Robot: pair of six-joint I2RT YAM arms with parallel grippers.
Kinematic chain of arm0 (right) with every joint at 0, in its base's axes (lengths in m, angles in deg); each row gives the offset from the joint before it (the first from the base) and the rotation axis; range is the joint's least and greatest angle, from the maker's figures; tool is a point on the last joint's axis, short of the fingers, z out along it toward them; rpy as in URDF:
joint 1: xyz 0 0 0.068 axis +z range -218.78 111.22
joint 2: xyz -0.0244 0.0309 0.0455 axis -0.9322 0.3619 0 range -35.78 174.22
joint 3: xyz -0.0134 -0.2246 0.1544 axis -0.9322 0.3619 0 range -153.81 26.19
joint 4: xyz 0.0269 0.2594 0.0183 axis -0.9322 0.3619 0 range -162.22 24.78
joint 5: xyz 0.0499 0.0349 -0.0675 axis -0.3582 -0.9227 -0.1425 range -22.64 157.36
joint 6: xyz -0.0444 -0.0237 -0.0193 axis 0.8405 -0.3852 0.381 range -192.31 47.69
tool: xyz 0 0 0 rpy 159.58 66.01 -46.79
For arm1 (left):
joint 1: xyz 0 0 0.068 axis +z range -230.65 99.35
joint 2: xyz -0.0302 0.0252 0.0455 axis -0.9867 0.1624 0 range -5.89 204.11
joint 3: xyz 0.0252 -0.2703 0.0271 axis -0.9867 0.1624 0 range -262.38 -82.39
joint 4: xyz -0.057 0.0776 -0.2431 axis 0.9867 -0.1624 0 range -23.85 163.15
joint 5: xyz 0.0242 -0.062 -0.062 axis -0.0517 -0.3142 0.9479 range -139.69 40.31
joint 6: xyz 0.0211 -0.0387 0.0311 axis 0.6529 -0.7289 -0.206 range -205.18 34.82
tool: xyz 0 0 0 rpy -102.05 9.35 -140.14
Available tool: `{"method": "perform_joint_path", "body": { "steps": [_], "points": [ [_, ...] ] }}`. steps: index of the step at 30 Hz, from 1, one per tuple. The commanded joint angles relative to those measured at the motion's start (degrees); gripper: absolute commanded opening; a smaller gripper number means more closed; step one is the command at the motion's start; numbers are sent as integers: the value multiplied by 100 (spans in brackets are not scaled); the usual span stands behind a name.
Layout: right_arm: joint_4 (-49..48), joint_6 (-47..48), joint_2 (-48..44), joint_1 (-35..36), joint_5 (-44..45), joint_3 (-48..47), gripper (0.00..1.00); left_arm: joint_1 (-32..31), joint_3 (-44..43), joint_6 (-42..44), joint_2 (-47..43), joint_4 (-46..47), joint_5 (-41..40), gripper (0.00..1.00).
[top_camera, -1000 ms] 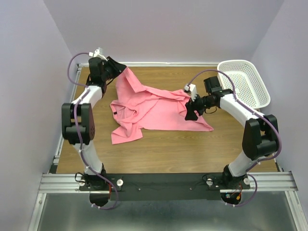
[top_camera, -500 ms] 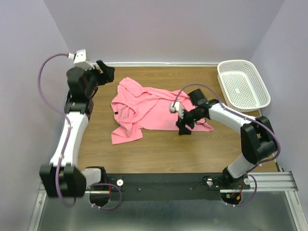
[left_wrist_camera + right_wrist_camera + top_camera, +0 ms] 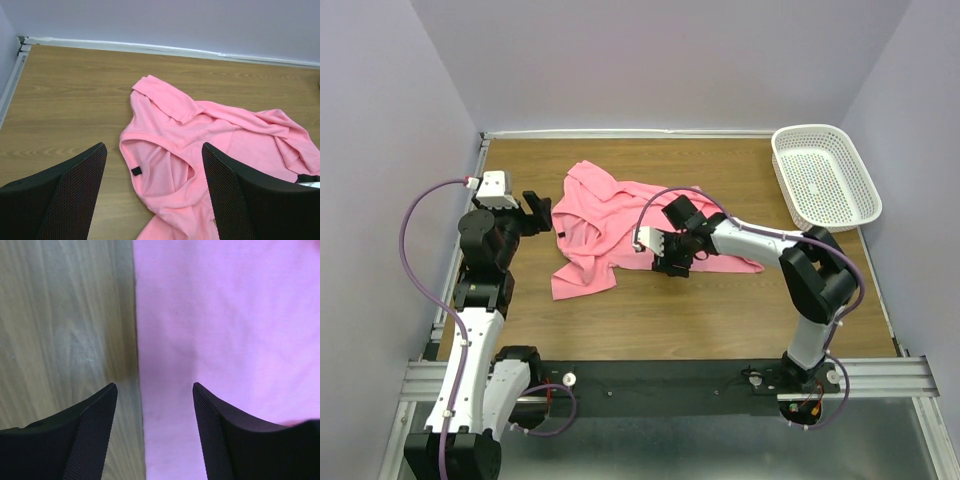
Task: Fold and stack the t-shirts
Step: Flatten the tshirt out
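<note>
One salmon-pink t-shirt (image 3: pixel 620 225) lies crumpled on the wooden table. In the left wrist view its round neck with a black label faces me and a sleeve is folded over at the far end (image 3: pixel 170 145). My left gripper (image 3: pixel 538 212) is open and empty, raised just left of the shirt (image 3: pixel 154 155). My right gripper (image 3: pixel 670 262) is open and empty, low over the shirt's near hem; the right wrist view shows the cloth edge (image 3: pixel 210 340) running straight between its fingers (image 3: pixel 155 390).
A white perforated plastic basket (image 3: pixel 858 215) stands at the back right corner, nothing visible in it. Bare wood (image 3: pixel 720 310) lies in front of the shirt and to its left. Lilac walls close the table at the back and sides.
My left arm has pulled back from the far left corner toward the near left, open and clear of the shirt. My right gripper has slid left along the shirt to its near hem.
</note>
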State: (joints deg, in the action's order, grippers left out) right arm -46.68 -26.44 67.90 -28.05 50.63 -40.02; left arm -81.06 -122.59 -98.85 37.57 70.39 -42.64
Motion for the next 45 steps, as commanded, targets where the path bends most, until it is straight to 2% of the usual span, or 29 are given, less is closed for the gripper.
{"method": "perform_joint_path", "body": {
  "steps": [1,6,7,9,10,12,13,15,16,17,19,22,25,27,29,30,31,32,33,34,37,38,41,43,45],
  "points": [
    [-172,-183,214,93,486,-164,64,-4,-75,172,-128,83,-160,84],
    [-181,-262,328,93,627,-102,45,-4,-110,181,-110,22,-107,84],
    [-172,-271,328,93,584,-76,36,-4,-102,181,-127,13,-125,84],
    [-163,-271,311,102,522,38,28,-4,-101,181,-197,22,-168,84],
    [-163,-254,259,102,496,82,12,-4,-93,181,-215,30,-177,84],
    [-120,-149,127,93,355,257,1,-4,-84,181,-242,30,-186,84],
    [-67,-87,48,102,285,302,1,-12,-93,189,-242,39,-186,84],
    [686,271,-207,93,-83,294,1,-4,-93,189,-242,22,-178,84],
    [1081,831,-329,102,-215,293,1,-4,-93,189,-250,22,-169,84],
    [1772,1132,-600,93,-347,424,1,-4,-93,189,-259,30,-160,84],
    [2452,1755,-971,93,-524,835,1,-4,-84,181,-277,30,-143,84],
    [2982,2127,-1639,93,-331,1241,1,-4,-75,181,-286,48,-99,84],
    [3290,2085,-2254,110,-120,1664,1,-4,-49,163,-268,74,-20,84],
    [3273,2005,-2500,102,-129,1822,4,-4,-40,145,-190,109,94,85],
    [2915,1629,-2861,93,-120,1840,33,-4,47,84,-84,188,244,90],
    [2660,1340,-2975,76,-15,1832,41,-4,91,-99,73,223,340,92],
    [2397,780,-3089,49,20,1736,45,-4,161,-257,179,250,576,93],
    [1933,514,-3247,-134,-84,1665,53,-4,258,-468,302,381,761,93],
    [1685,250,-3301,-283,-163,1560,57,-4,241,-565,625,373,1102,93],
    [1186,-301,-3301,-659,-259,1350,60,-4,198,-619,802,330,1236,91],
    [550,-1383,-3074,-1416,-672,824,62,-4,84,-619,1488,294,1719,84],
    [244,-1666,-2821,-1941,-882,708,62,-4,57,-584,1759,120,1817,80],
    [118,-2055,-2327,-2603,-1323,321,62,-240,-13,-514,2043,40,1879,77],
    [118,-2091,-1914,-2649,-1376,215,62,-469,-57,-452,2236,-31,1687,75],
    [127,-2012,-1668,-2649,-1919,153,61,-759,-154,-356,2368,-154,1441,74]
  ]
}}
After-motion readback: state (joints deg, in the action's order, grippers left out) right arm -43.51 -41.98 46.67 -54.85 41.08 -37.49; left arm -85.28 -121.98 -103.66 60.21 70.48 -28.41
